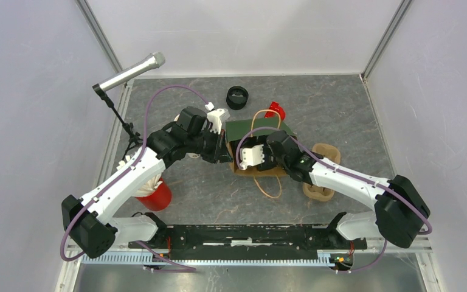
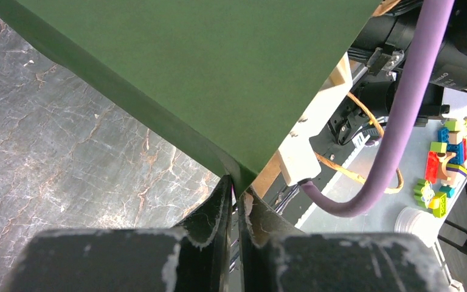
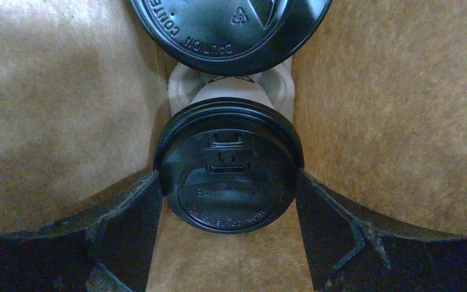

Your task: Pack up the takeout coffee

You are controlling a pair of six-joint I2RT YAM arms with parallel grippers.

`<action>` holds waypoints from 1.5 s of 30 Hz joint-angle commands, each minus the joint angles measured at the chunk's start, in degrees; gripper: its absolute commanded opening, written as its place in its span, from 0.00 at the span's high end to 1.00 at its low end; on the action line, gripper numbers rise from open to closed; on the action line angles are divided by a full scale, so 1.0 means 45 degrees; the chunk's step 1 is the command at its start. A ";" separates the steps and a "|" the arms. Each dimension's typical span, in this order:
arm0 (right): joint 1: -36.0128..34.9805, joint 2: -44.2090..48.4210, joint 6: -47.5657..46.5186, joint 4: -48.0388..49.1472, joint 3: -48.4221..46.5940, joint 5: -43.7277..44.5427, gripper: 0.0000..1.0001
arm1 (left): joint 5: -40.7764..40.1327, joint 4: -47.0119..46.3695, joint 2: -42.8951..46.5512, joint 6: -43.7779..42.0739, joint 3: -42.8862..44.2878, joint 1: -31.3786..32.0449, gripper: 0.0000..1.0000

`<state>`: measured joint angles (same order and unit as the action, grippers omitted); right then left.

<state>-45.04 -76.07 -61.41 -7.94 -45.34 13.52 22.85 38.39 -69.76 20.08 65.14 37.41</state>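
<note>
A dark green paper bag (image 1: 259,129) stands in the middle of the table, mouth up. My left gripper (image 1: 221,143) is shut on the bag's edge; in the left wrist view (image 2: 237,190) the green paper (image 2: 207,73) is pinched between the fingers. My right gripper (image 1: 250,158) reaches into the bag's mouth. In the right wrist view (image 3: 226,177) its fingers (image 3: 131,213) press both sides of a coffee cup's black lid (image 3: 228,164). A second black lid (image 3: 228,24) sits just beyond it. Both cups are hidden in the top view.
A brown pulp cup carrier (image 1: 323,180) lies under my right arm. A red cup of white sticks (image 1: 153,193) stands under my left arm. A stack of black lids (image 1: 238,97) and a red object (image 1: 274,110) sit behind the bag. A microphone stand (image 1: 127,74) is back left.
</note>
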 commanded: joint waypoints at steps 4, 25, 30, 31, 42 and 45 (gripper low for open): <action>0.0515 -0.0248 -0.0041 0.0337 0.0408 -0.0212 0.58 | 0.0540 -0.0445 0.0135 0.0363 0.0250 0.0047 0.88; 0.0593 -0.1072 0.0359 0.1000 0.0135 -0.0334 0.59 | 0.0801 -0.0582 -0.0217 0.0476 0.0406 0.0056 0.88; 0.0614 -0.1093 0.0510 0.0965 0.0132 -0.0386 0.59 | 0.0436 -0.0300 -0.0154 0.0448 0.0493 0.0046 0.88; 0.0614 -0.1085 0.0497 0.0948 0.0163 -0.0373 0.59 | 0.0154 -0.0141 -0.0135 0.0414 0.0549 0.0051 0.86; 0.0677 -0.0918 0.0486 0.1014 0.0212 -0.0300 0.59 | -0.1955 0.0588 -0.0164 0.0718 0.0929 -0.0182 0.61; 0.0692 -0.0855 0.0483 0.0975 0.0283 -0.0320 0.59 | -0.1612 0.0055 -0.0309 0.0950 0.0901 -0.0188 0.56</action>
<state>-42.61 -79.66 -61.34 -0.47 -44.53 12.95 15.92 41.71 -70.72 21.15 67.55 36.82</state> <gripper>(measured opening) 0.796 0.421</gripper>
